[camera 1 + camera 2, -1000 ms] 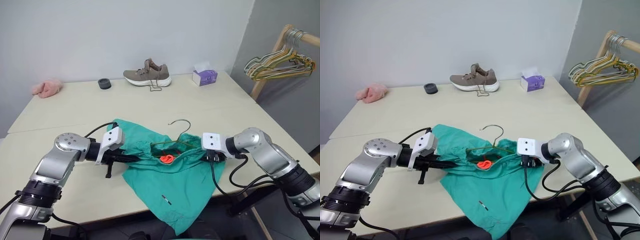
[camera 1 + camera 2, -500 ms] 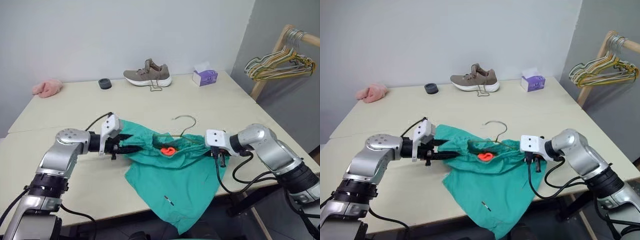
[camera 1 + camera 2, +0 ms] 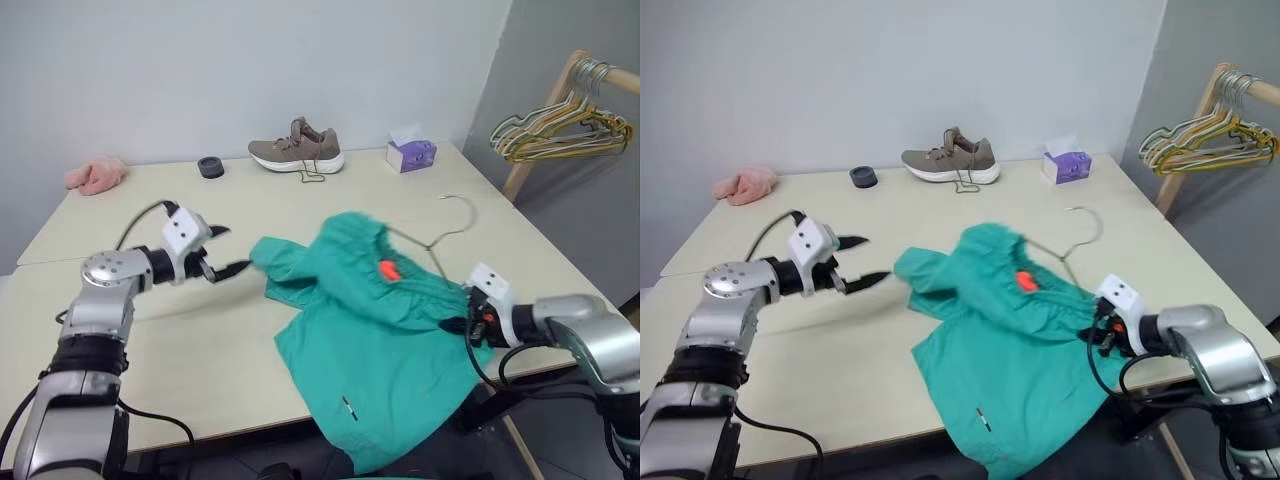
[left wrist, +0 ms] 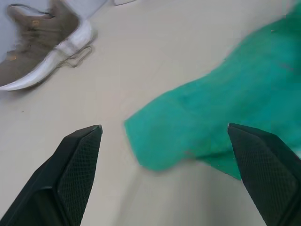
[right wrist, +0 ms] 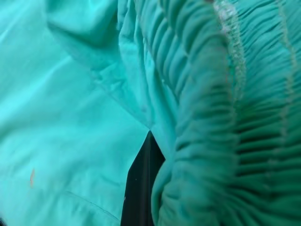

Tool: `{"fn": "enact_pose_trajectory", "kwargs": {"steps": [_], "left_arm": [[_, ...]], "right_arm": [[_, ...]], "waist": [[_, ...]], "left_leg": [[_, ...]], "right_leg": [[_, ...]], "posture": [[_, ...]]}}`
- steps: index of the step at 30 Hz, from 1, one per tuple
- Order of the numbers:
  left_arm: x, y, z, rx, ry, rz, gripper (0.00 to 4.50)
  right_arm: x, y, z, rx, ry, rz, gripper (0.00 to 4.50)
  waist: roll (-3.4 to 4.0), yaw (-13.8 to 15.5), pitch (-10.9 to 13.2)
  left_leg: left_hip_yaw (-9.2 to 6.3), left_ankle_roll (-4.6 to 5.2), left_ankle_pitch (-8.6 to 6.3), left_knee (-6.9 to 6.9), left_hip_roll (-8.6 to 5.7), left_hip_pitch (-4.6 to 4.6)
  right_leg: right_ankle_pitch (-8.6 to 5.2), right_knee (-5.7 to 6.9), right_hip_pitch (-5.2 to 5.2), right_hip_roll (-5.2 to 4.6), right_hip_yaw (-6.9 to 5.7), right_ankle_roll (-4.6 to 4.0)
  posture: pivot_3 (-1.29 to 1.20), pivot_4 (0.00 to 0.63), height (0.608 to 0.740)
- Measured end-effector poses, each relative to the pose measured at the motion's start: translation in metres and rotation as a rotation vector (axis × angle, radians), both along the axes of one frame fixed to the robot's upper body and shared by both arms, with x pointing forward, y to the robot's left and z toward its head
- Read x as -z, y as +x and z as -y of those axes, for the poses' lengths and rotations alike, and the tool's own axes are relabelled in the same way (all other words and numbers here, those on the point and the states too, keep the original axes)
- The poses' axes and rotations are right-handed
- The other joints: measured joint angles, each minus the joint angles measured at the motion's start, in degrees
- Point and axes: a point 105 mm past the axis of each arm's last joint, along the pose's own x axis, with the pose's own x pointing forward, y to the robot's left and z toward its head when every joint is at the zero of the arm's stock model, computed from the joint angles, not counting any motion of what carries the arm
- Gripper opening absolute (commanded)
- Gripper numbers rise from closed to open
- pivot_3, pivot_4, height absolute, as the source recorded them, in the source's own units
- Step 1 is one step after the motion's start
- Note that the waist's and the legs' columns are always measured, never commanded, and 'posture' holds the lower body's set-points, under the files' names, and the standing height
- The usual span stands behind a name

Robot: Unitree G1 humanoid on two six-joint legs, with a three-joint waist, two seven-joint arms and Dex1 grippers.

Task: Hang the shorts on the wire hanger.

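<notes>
- Lying crumpled on the table [image 3: 150, 330], the shorts [image 3: 375, 330] are covering most of the wire hanger [image 3: 440, 235]; only its curled hook and a short run of wire are sticking out of the waistband on the side toward the tissue box [image 3: 410, 153].
- Hanging over the table's near edge, one leg of the shorts is staying in view.
- An orange tag [image 3: 385, 268] is showing inside the gathered waist.
- The right gripper [image 3: 468, 322] is pressing into the waistband at the shorts' right end; its fingers are buried in folds, clamped tight on the fabric.
- The left gripper [image 3: 228, 250] is hovering just beside the shorts' left tip, fingers spread wide, gripping nothing and not touching the cloth.
- A shoe [image 3: 296, 147] is sitting well beyond the shorts.
</notes>
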Motion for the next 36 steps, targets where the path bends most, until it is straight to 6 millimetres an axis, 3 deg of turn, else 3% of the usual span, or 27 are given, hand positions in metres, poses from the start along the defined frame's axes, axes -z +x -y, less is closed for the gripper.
{"fn": "enact_pose_trajectory", "kwargs": {"steps": [4, 7, 10, 15, 19, 21, 24, 31, 36], "left_arm": [[-0.031, -0.032, 0.061, 0.263, -0.208, -0.120, 4.49], [-0.057, -0.043, 0.103, 0.413, -0.283, -0.116, 4.49], [-0.062, -0.048, 0.132, 0.483, -0.306, -0.119, 4.49], [-0.066, -0.037, 0.177, 0.479, -0.238, 0.012, 4.49], [-0.080, -0.018, 0.216, 0.419, -0.140, 0.242, 4.49], [-0.089, -0.017, 0.228, 0.402, -0.158, 0.311, 4.49], [-0.097, -0.015, 0.239, 0.390, -0.180, 0.344, 4.49], [-0.119, -0.015, 0.257, 0.399, -0.206, 0.407, 4.49], [-0.123, -0.016, 0.260, 0.412, -0.209, 0.417, 4.49]], "right_arm": [[0.001, -0.010, 0.040, 0.233, 0.002, -0.021, 0.00], [-0.003, -0.011, 0.078, 0.450, -0.024, -0.005, 0.00], [-0.008, -0.012, 0.114, 0.646, -0.060, 0.017, 0.00], [-0.025, -0.018, 0.163, 0.936, -0.071, 0.027, 0.00], [-0.062, -0.011, 0.195, 1.114, -0.096, 0.127, 0.00], [-0.086, -0.005, 0.204, 1.176, -0.098, 0.202, 0.00], [-0.105, -0.002, 0.215, 1.257, -0.099, 0.256, 0.00], [-0.122, 0.003, 0.244, 1.407, -0.061, 0.271, 0.00], [-0.113, 0.004, 0.263, 1.436, -0.100, 0.227, 0.00]], "waist": [[0.01, -0.04, -0.01], [0.27, -0.11, -0.18], [0.45, -0.37, -0.29], [0.51, -1.51, -0.32], [0.68, -1.88, -0.35], [0.75, -2.51, -0.39], [0.74, -3.34, -0.39], [0.86, -4.09, -0.33], [0.79, -4.69, -0.27]], "left_leg": [[-0.01, 0.01, 0.00, 0.10, -0.04, 0.06], [0.10, 0.02, 0.00, 0.11, -0.06, 0.18], [0.27, 0.02, 0.00, 0.02, -0.07, 0.22], [0.40, 0.02, 0.00, -0.08, -0.11, 0.21], [0.56, 0.02, 0.00, -0.15, -0.21, 0.22], [0.63, 0.02, 0.00, -0.16, -0.18, 0.24], [0.65, 0.02, 0.00, -0.16, -0.15, 0.24], [0.95, 0.10, -0.05, -0.20, -0.17, 0.31], [1.18, 0.14, -0.08, -0.22, -0.17, 0.42]], "right_leg": [[-0.09, -0.01, 0.13, 0.07, 0.00, 0.25], [-0.09, -0.06, 0.24, 0.35, 0.07, 0.27], [-0.12, -0.08, 0.23, 0.41, 0.26, 0.31], [-0.12, -0.10, 0.24, 0.52, 0.41, 0.30], [-0.13, -0.12, 0.21, 0.54, 0.61, 0.29], [-0.17, -0.13, 0.20, 0.69, 0.73, 0.28], [-0.17, -0.13, 0.18, 0.76, 0.78, 0.28], [-0.21, -0.18, 0.15, 0.76, 1.09, 0.34], [-0.22, -0.19, 0.17, 0.76, 1.30, 0.37]], "posture": [[-0.26, 0.000, 0.740], [-0.28, 0.000, 0.740], [-0.30, 0.000, 0.740], [-0.30, 0.000, 0.740], [-0.32, 0.000, 0.740], [-0.32, 0.000, 0.740], [-0.33, 0.000, 0.740], [-0.32, 0.000, 0.740], [-0.32, 0.000, 0.740]]}}
